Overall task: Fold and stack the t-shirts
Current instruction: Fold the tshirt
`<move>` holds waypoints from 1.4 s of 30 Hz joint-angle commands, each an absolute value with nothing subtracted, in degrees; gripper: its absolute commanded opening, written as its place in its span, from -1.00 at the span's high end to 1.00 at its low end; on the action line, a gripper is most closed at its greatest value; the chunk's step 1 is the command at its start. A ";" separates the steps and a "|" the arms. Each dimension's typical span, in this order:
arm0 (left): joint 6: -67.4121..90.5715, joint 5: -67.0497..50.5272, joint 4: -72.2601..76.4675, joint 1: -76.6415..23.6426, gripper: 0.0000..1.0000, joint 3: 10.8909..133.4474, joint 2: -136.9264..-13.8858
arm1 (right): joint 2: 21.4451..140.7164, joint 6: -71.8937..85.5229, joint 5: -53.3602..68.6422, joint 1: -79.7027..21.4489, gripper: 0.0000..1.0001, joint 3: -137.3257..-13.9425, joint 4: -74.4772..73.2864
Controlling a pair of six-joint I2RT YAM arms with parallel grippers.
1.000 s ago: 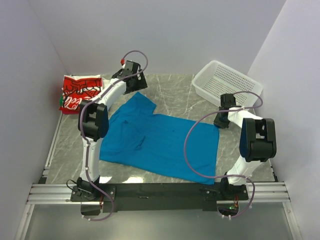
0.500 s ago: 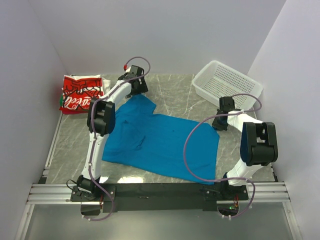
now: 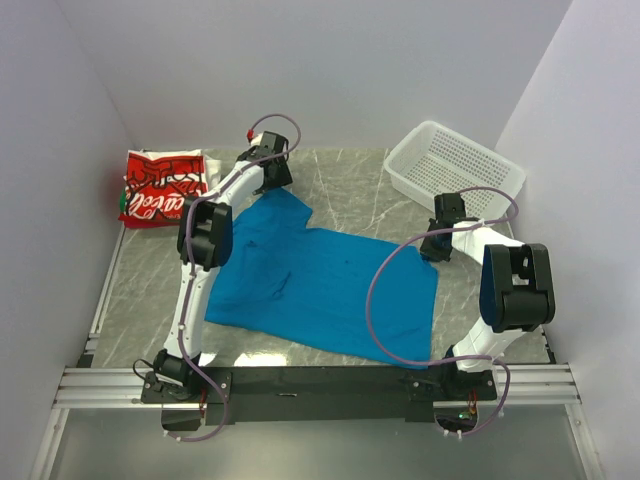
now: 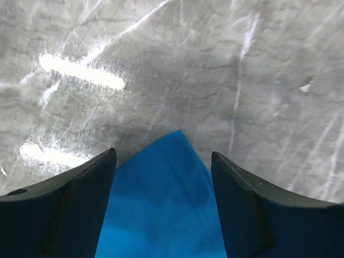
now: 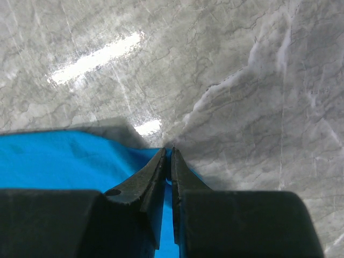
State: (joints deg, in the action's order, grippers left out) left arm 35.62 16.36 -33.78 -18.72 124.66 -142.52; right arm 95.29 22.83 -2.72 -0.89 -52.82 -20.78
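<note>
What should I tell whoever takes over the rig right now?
Now: left gripper open, straddling the blue shirt's far tip, not gripping it.
Also: right gripper shut on the blue shirt's far-right corner.
Blue shirt lies spread mid-table, unfolded.
Red shirt is folded at far left.
Left to do: grip the far tip, fold the blue shirt, stack it with the red shirt.

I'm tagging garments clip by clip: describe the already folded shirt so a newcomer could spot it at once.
Take the grey marbled table and go to its far left corner. The folded t-shirt lies there. Unlike the bright-blue t-shirt spread flat mid-table and the white perforated basket at the far right, it is red and white with white script lettering.
</note>
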 commanded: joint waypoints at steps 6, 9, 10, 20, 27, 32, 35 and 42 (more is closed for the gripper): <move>35.16 16.52 -35.85 -18.72 -0.31 127.97 -145.02 | 95.71 22.59 -0.26 -1.85 0.73 -53.88 -22.76; 35.07 16.79 -36.65 -18.63 -0.12 127.88 -145.46 | 95.80 22.68 -0.18 -1.85 0.73 -54.31 -22.68; 35.16 16.79 -36.91 -18.63 -0.08 127.97 -145.63 | 95.97 22.68 -0.18 -1.85 0.73 -54.40 -22.68; 33.31 16.61 -38.50 -18.63 0.52 127.18 -146.16 | 96.77 22.76 1.93 -1.93 0.73 -54.84 -22.33; 32.08 14.33 -37.09 -18.63 0.99 124.72 -145.02 | 96.77 22.76 2.46 -2.02 0.73 -54.93 -22.50; 31.46 12.92 -34.37 -18.54 0.99 121.83 -141.69 | 95.45 22.94 2.37 -1.93 0.74 -55.20 -23.20; 31.99 11.26 -29.54 -17.76 0.99 116.47 -136.87 | 93.61 23.20 2.20 -1.93 0.81 -55.20 -23.73; 33.93 5.45 -24.52 -14.59 0.99 109.26 -130.26 | 89.74 22.50 0.62 -2.02 1.00 -55.81 -27.33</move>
State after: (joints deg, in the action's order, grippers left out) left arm 33.19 9.45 -27.57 -16.10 111.02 -135.57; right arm 93.86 23.00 1.65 -1.52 -53.69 -24.64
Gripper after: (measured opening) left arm 0.012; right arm 0.039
